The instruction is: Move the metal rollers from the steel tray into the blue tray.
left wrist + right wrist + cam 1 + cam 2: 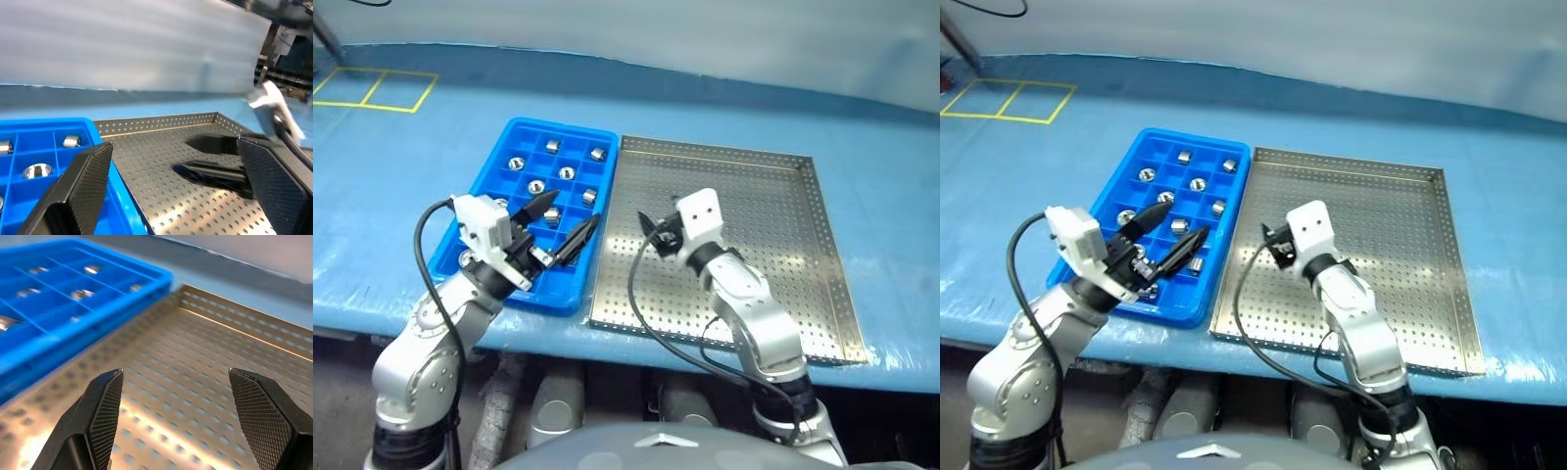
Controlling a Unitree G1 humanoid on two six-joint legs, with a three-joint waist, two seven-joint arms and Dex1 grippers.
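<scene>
Rollers (567, 173) in blue tray (495, 155): small, hard, slippery; best pinched across the sides. Left gripper (566, 223) and right gripper (175, 399) both spread, empty.

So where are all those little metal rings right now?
The metal rollers all sit in compartments of the blue tray, left of the steel tray, whose floor looks bare. The left tool hovers over the blue tray's near end.

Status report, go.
Left gripper open over blue tray. Right gripper open, empty, over steel tray. Metal rollers in blue tray. Nothing in the way.
</scene>
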